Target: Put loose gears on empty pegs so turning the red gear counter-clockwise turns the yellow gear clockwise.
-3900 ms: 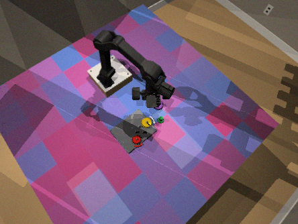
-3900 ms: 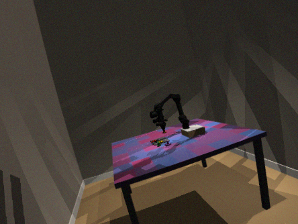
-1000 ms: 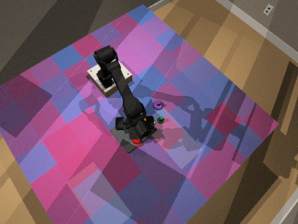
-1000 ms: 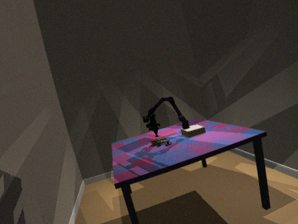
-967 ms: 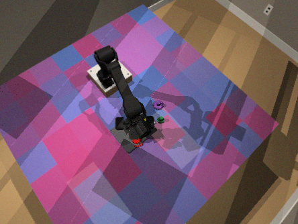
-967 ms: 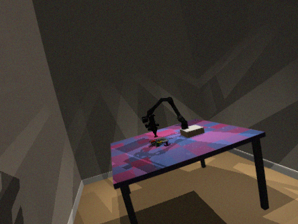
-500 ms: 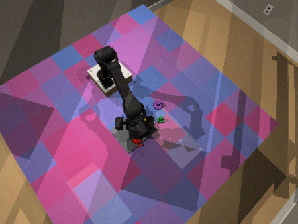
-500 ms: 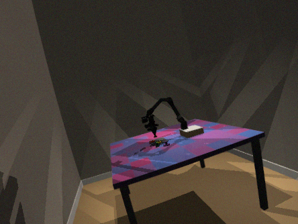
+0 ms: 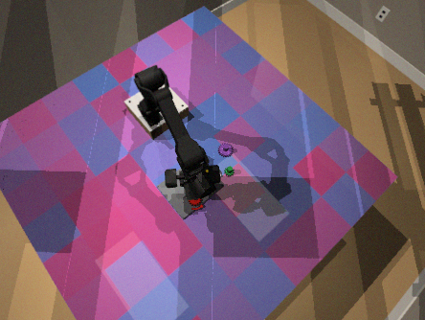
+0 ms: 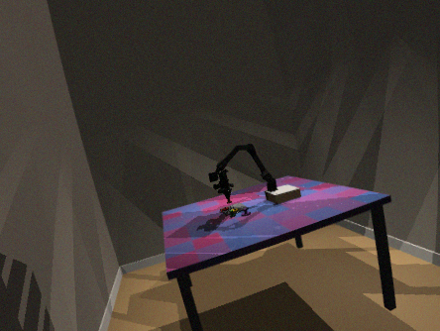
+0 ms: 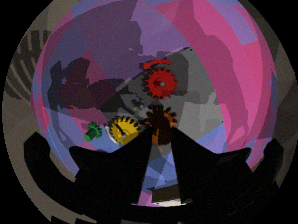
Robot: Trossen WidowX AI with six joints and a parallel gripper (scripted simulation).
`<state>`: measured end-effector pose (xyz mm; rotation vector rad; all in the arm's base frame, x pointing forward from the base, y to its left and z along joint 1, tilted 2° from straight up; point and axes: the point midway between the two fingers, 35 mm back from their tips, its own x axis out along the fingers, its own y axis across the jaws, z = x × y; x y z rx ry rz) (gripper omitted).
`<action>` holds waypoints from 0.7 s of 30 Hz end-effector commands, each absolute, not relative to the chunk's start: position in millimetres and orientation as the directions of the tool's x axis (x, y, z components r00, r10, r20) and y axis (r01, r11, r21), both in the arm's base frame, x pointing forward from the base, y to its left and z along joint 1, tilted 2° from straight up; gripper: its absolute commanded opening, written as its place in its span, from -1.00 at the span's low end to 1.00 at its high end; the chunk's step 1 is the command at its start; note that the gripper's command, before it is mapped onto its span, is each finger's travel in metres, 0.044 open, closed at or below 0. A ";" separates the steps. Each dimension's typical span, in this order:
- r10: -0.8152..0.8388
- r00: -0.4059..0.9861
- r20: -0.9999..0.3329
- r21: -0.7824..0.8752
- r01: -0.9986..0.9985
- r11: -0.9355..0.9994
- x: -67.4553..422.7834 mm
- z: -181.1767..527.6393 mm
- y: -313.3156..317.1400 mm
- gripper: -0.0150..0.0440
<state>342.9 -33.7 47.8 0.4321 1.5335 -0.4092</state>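
Observation:
My gripper (image 11: 161, 131) (image 10: 229, 201) is shut on an orange-brown gear (image 11: 160, 119), held above the grey board (image 11: 200, 100) (image 9: 179, 207). The red gear (image 11: 160, 83) (image 9: 194, 202) is on the board, beyond the held gear in the wrist view. The yellow gear (image 11: 126, 131) with a black stripe is to the left of the held gear there. A small green gear (image 11: 94, 131) (image 9: 229, 171) and a purple gear (image 9: 226, 149) stand on the table beside the board. The held gear hides part of the board; I cannot make out the empty pegs clearly.
The red arrow (image 11: 157, 64) (image 9: 197, 208) curves beside the red gear. The white arrow (image 11: 110, 135) is beside the yellow gear. The arm's white base (image 10: 283, 190) stands behind the board. Dark arm shadows cross the board and the patchwork table top (image 9: 144, 192).

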 end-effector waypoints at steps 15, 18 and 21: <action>0.009 -0.003 -1.000 0.007 0.410 0.912 342.0 22.7 -34.7 -0.49; 0.009 -0.003 -1.000 0.007 0.466 0.885 342.1 18.4 -34.5 -0.49; 0.009 -0.003 -1.000 0.006 0.536 0.844 341.9 13.7 -34.2 -0.49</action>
